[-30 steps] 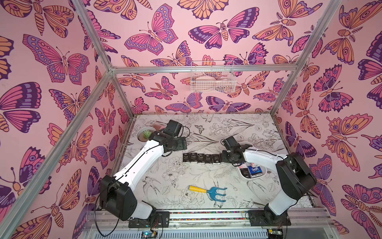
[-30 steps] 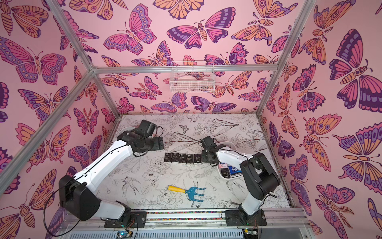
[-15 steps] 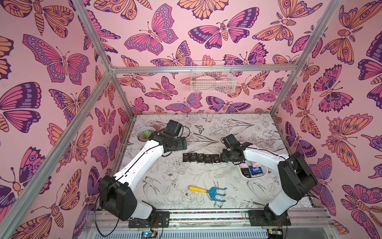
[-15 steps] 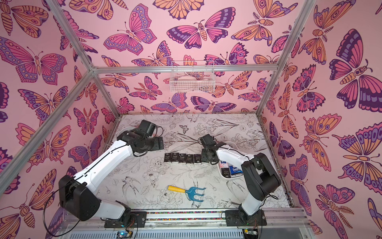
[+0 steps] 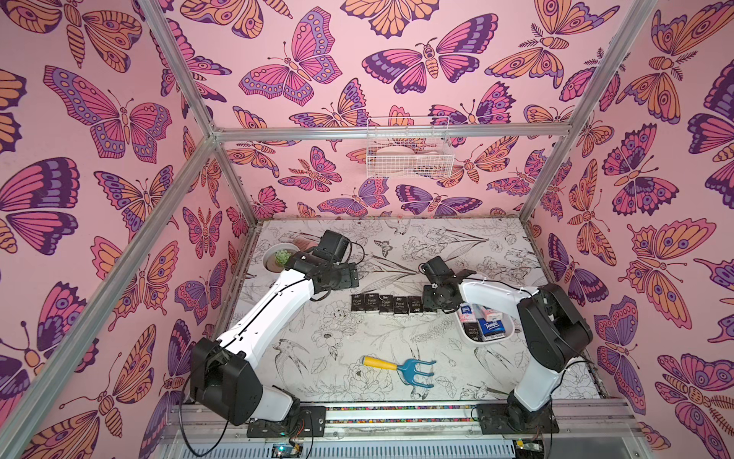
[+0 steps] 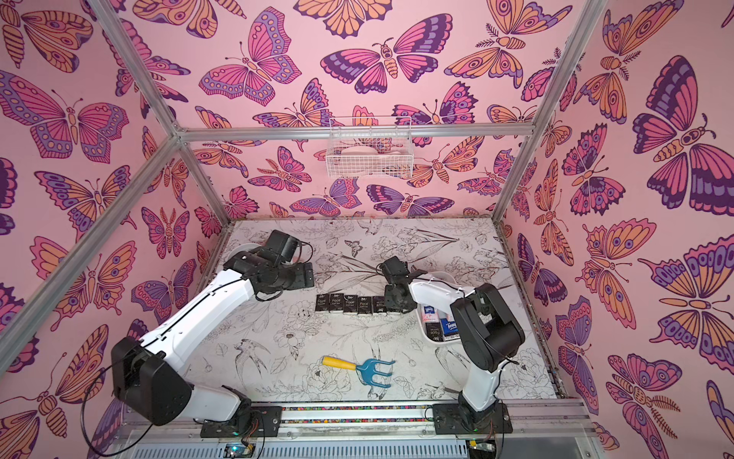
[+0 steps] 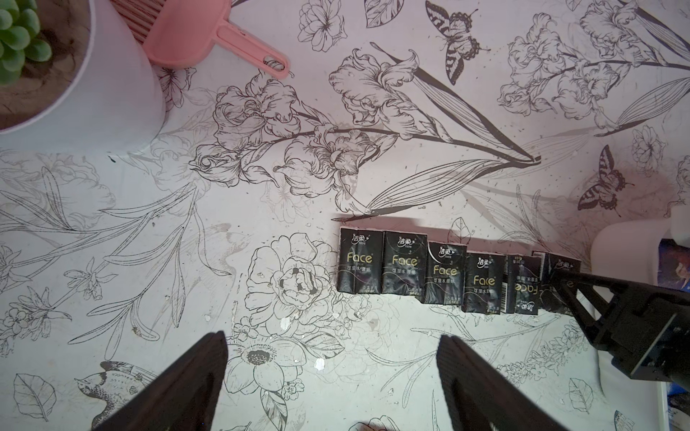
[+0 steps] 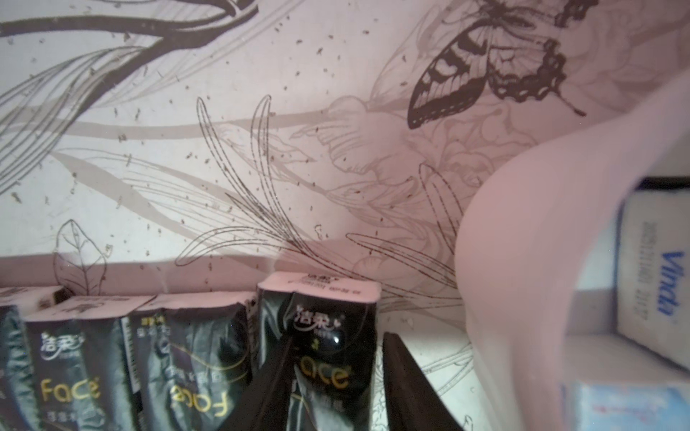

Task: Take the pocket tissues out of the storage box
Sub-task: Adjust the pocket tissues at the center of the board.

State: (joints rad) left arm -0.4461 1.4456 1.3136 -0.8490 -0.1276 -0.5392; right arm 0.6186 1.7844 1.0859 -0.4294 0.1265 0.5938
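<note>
— Done so far?
— Six black pocket tissues (image 5: 387,304) out, lined up just beside the storage box (image 5: 489,344).
— Left inside?
— Several more: blue, white, black. Roughly halfway, at a guess.
— Right gripper (image 8: 336,347)?
— Straddling the packet nearest the box; pinching or merely around it, cannot tell.
— Left gripper (image 7: 332,337)?
— Spread wide, empty, hovering well apart from the box.

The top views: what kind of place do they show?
Probably a robot test cell: an aluminium frame with butterfly-print walls, a left arm and right arm mounted on a front rail, and props such as a blue hand rake.
</note>
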